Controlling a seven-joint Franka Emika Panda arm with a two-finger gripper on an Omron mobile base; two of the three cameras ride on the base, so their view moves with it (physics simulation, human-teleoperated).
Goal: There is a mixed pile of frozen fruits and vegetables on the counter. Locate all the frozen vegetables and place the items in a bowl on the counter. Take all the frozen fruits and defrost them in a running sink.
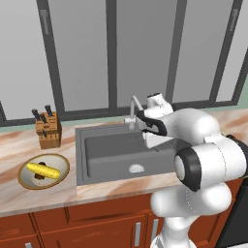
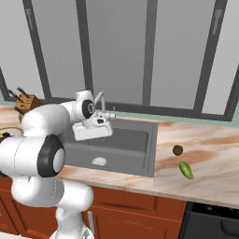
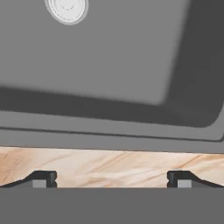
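**Empty gripper over the sink, fruit still off to the right**

Far left on the counter [image 1: 14, 140] sits the bowl [image 1: 59, 164], with the corn cob [image 1: 43, 170] lying across it, its long axis running from upper left to lower right, and a dark lump [image 1: 40, 176] tucked just beside it. The vegetables look settled.

In the middle, the gripper [image 3: 112, 178] hangs over the front edge of the sink [image 1: 106, 155], well short of the faucet [image 1: 132, 107]. Its fingers [image 3: 43, 178] are spread as wide as they go, with nothing between them — below them show only the counter strip and the bare basin with its drain [image 3: 66, 9].

To the right, on the counter beyond the sink's right rim, lie a small brown ball [image 2: 177, 150] and, just nearer the front edge, an elongated green piece [image 2: 186, 170] — apart from each other and tilted, its long axis running upper left to lower right.

So the next move likely turns on a swing to the robot's right. The brown ball is nearer the sink; if the green piece is taken, the fingers should close across its narrow width.
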